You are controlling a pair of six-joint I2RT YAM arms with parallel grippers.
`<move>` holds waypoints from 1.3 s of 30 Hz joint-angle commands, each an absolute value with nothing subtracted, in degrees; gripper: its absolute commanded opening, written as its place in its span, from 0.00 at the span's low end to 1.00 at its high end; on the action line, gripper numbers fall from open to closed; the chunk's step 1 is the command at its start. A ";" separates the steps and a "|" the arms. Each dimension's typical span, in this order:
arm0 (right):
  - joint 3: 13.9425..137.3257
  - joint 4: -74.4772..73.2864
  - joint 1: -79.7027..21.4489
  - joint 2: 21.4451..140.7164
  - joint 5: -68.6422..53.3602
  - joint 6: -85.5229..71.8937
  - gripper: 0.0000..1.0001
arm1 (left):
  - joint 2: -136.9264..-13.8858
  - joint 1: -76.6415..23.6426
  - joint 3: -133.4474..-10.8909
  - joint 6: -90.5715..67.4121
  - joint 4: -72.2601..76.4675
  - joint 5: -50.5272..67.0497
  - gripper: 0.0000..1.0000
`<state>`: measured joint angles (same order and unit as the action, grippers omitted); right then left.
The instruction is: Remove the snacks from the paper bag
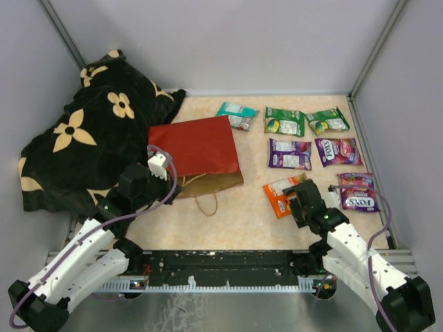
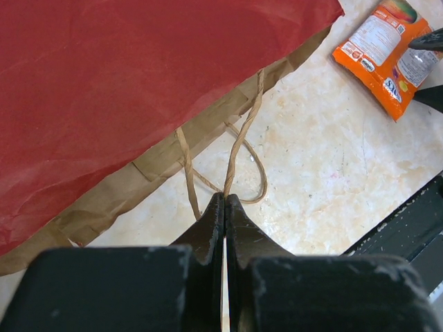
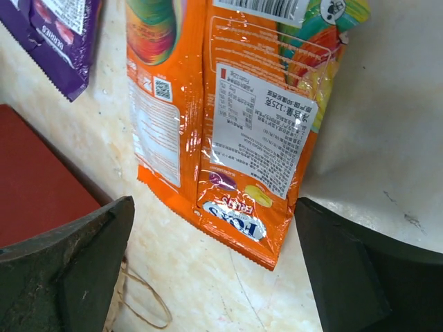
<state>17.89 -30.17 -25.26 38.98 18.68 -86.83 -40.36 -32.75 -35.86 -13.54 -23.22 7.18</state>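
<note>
The red paper bag point(image 1: 194, 146) lies flat, its brown mouth facing the near edge. My left gripper point(image 1: 178, 188) is shut on one of its cord handles point(image 2: 242, 135); in the left wrist view the gripper point(image 2: 225, 199) pinches the cord at its tips. My right gripper point(image 1: 299, 200) is open, low over an orange packet point(image 1: 279, 194). In the right wrist view the gripper point(image 3: 213, 207) straddles that packet's point(image 3: 228, 124) near end, which lies on the table. Teal point(image 1: 237, 115), green point(image 1: 284, 122) point(image 1: 327, 121), purple point(image 1: 290, 153) point(image 1: 338, 151) and pink-red point(image 1: 358, 194) packets lie in rows. No Doritos bag shows.
A black flower-patterned blanket point(image 1: 90, 138) is heaped at the back left, touching the bag's left side. Grey walls close the table on three sides. A black rail point(image 1: 228, 261) runs along the near edge between the arm bases.
</note>
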 commanded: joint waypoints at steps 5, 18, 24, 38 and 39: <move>26.68 -31.00 -27.86 39.22 22.89 -78.64 0.99 | -41.02 -32.89 -39.94 -13.72 -24.04 7.07 0.00; 35.70 -16.11 -63.78 55.57 46.37 -82.40 0.99 | -43.54 -32.87 -46.79 -13.94 -23.86 7.43 0.00; 26.93 20.15 -67.86 64.84 37.51 -82.50 0.98 | -45.99 -32.92 -48.94 -12.09 -23.54 7.19 0.00; 33.07 78.83 -70.67 107.78 38.65 -102.84 0.97 | -47.54 -32.88 -49.93 -9.68 -21.49 7.13 0.00; 34.28 82.38 -70.66 110.89 39.38 -104.82 0.96 | -47.43 -32.87 -50.21 -9.55 -21.84 7.19 0.00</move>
<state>30.50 55.33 -70.37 100.18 34.96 -95.68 -47.99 -32.75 -47.90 -10.63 -23.11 6.98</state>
